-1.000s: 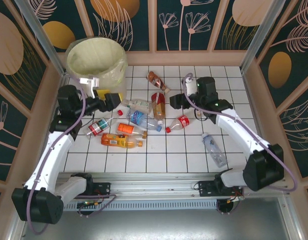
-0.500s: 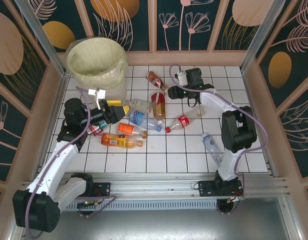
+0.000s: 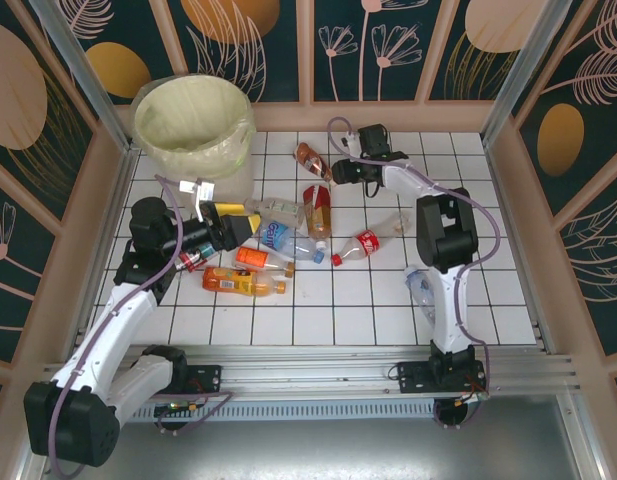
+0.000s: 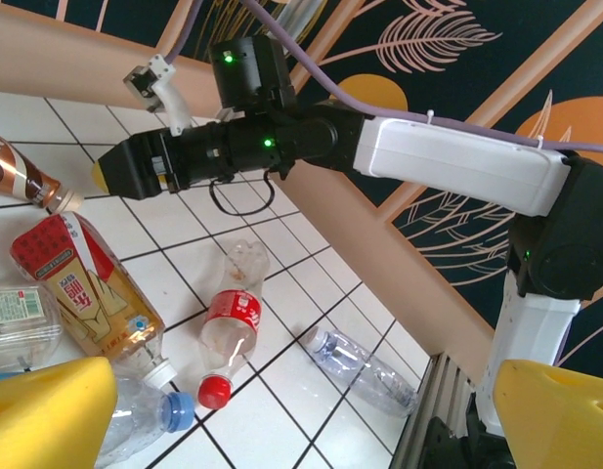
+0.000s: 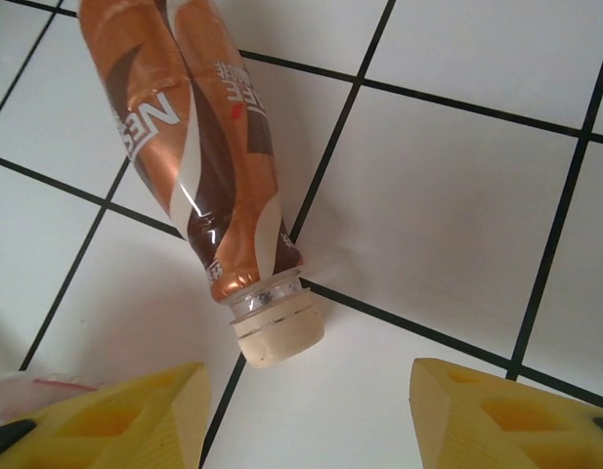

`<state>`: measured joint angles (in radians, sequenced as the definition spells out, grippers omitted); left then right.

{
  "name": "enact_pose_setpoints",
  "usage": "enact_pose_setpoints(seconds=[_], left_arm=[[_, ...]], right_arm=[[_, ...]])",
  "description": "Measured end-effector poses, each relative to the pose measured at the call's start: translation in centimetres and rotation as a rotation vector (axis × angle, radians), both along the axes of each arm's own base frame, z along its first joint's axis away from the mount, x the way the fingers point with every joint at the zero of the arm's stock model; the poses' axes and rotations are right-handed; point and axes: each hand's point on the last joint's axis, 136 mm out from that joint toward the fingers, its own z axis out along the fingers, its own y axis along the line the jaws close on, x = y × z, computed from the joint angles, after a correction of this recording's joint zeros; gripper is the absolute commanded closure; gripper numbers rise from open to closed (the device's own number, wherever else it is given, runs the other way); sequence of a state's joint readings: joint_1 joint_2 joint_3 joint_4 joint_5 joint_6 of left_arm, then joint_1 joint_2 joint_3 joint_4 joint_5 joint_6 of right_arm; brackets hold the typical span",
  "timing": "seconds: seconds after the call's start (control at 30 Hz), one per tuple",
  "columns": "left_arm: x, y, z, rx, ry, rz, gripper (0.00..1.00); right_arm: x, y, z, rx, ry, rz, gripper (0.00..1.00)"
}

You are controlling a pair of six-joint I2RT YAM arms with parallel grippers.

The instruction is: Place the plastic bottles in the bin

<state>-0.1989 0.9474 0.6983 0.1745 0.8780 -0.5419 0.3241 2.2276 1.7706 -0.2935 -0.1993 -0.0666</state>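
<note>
**A:** Where does the bin stand?

**B:** The bin [image 3: 193, 125] is upright in the far left corner of the desk [image 3: 388, 310], with its pale yellow liner showing.

**A:** And the plastic bottles?

**B:** Most of the plastic bottles [image 3: 288, 240] lie on their sides in a loose cluster around the middle of the desk. The brown bottle [image 3: 310, 160] lies apart from them, toward the far edge. A red-labelled bottle [image 3: 360, 243] lies just right of the cluster. A clear bottle [image 3: 418, 285] lies nearer the right edge, partly behind the right arm [image 3: 443, 240].

**A:** What are the right jaws doing?

**B:** The right arm reaches to the far edge, and the right jaws sit just beside the cap end of the brown bottle [image 5: 184, 127]. In the wrist view the yellow fingers [image 5: 115, 420] stand apart with nothing between them. The pale cap [image 5: 277, 337] lies just ahead of the gap and is not gripped.

**A:** And the left jaws?

**B:** The left arm [image 3: 118, 310] holds the left jaws at the left side of the cluster. They are spread wide and have hold of nothing. In its wrist view a blue-capped bottle [image 4: 150, 420] lies beside one yellow finger [image 4: 47, 410].
</note>
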Motion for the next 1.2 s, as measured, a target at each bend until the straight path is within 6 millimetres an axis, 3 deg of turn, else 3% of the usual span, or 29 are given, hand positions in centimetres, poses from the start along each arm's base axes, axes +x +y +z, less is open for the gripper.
enact_pose_setpoints(seconds=[0.53, 0.8, 1.03, 1.2], left_arm=[[0.0, 0.0, 0.0, 0.002, 0.000, -0.001, 0.01], [0.0, 0.0, 0.0, 0.002, -0.001, -0.001, 0.01], [0.0, 0.0, 0.0, 0.002, -0.001, -0.001, 0.01], [0.0, 0.0, 0.0, 0.002, 0.000, -0.001, 0.02]], right_arm=[[1.4, 2.3, -3.4, -0.029, 0.043, 0.022, 0.41], [2.5, 3.2, -4.0, -0.057, 0.039, 0.023, 0.40], [3.0, 3.3, -5.1, -0.108, 0.042, 0.011, 0.34], [2.8, 3.1, -5.6, -0.139, 0.052, 0.013, 0.44]])
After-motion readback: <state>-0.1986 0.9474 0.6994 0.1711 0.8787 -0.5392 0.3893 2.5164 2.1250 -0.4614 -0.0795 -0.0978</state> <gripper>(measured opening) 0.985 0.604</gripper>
